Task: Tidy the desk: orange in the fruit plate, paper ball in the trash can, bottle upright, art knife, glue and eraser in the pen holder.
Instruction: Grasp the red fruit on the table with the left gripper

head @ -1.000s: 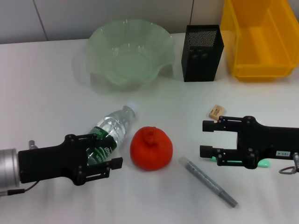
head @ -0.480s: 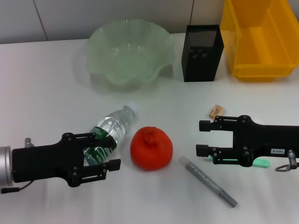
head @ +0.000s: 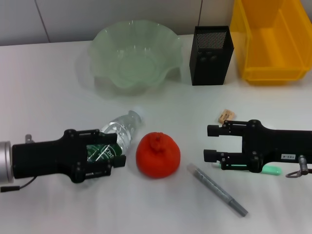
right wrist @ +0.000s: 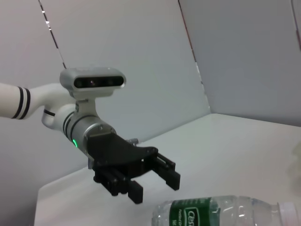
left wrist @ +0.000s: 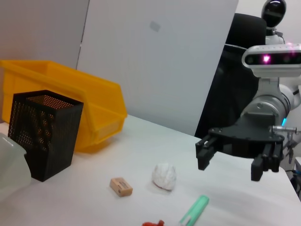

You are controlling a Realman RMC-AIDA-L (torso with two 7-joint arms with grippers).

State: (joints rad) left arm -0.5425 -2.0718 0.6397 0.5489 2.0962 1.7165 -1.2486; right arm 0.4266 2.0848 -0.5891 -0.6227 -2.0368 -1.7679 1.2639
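Below the spread fingers of the left gripper [head: 114, 148] lies the small clear plastic water bottle [head: 118, 133] with its dark green label, on its side on the white table [head: 44, 92]; the fingers hover above the labelled lower part, apart and not clamped, while the white cap end sticks out beyond the fingertips toward the wide pale green glass fruit plate [head: 134, 53] with the ruffled rim, which sits well beyond them at the back of the table. Just beside the lower finger's tip rests the red-orange orange [head: 157, 154] with its bumpy knob, close to the bottle but apart from it. Facing these from the other side, the right gripper [head: 208, 143] has its fingers wide apart around nothing. The small tan eraser [head: 225, 115] lies just beyond its upper finger, and a grey pen-like stick [head: 217, 189] lies slantwise on the near side of its lower finger. A mint-green object [head: 270, 170] shows partly from under the right gripper's body. Farther back, past the eraser, stands the black square mesh pen holder [head: 210, 55], with the bright yellow plastic trash can [head: 269, 41] next to it. From the left wrist view, a crumpled white paper ball [left wrist: 164, 176] lies near the eraser.
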